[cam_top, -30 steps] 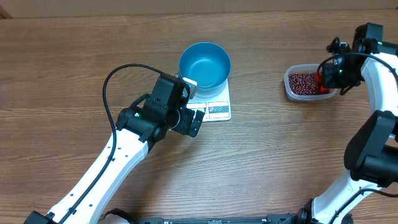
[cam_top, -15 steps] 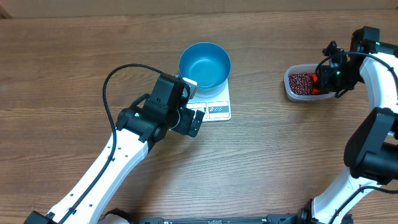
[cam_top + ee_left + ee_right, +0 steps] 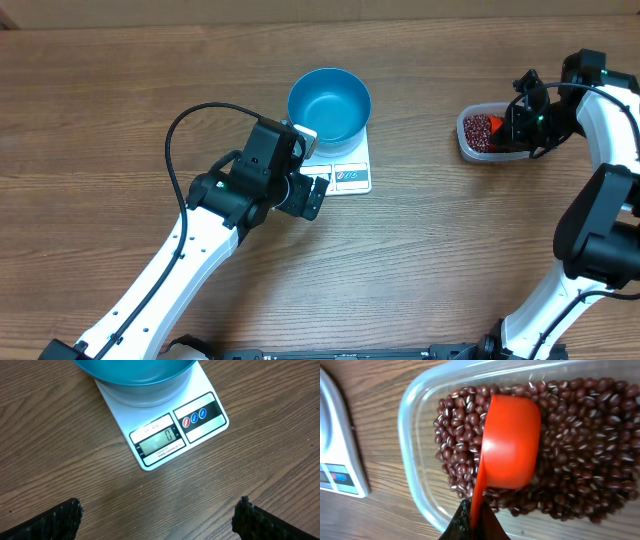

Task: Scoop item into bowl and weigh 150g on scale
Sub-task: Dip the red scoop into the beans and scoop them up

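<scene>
The blue bowl (image 3: 330,103) stands empty on the white scale (image 3: 345,172); the left wrist view shows the scale (image 3: 165,435) with its display reading 0 and the bowl (image 3: 135,372) above it. My left gripper (image 3: 312,196) hovers open just in front of the scale, fingertips (image 3: 247,515) wide apart over bare wood. Red-brown beans (image 3: 580,440) fill a clear tub (image 3: 492,134) at the right. My right gripper (image 3: 474,522) is shut on the handle of an orange scoop (image 3: 512,445), whose cup lies turned over on the beans.
The scale's corner (image 3: 335,460) shows at the left edge of the right wrist view, beside the tub wall (image 3: 415,435). A black cable (image 3: 185,125) loops over the left arm. Wood tabletop (image 3: 150,80) surrounds everything.
The right gripper has swung left over the tub, carrying the orange scoop further in across the beans. The left arm has stayed still.
</scene>
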You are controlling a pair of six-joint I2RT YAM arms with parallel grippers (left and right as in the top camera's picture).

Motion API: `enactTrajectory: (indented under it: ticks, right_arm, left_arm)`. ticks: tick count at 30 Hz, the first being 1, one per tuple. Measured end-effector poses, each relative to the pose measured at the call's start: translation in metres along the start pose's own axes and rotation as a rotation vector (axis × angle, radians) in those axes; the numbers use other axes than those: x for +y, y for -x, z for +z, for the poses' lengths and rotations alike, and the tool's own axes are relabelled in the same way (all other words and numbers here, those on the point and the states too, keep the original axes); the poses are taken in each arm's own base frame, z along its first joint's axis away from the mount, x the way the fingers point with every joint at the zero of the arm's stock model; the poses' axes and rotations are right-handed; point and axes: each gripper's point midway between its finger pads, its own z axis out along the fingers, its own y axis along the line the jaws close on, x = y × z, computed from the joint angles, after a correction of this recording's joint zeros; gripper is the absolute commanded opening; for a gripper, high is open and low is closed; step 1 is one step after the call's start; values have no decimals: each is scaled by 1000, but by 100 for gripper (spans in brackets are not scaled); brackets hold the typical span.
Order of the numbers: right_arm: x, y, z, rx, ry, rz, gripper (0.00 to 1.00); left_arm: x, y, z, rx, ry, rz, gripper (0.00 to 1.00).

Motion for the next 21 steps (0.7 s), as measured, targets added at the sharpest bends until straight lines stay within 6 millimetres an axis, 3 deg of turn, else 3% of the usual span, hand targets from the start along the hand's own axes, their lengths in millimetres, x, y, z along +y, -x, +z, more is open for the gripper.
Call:
enactTrajectory:
  ticks: [21]
  right_arm:
    - [-6, -15, 0, -28, 244, 171, 4]
  left_arm:
    - [0, 0, 0, 0, 0, 0, 100]
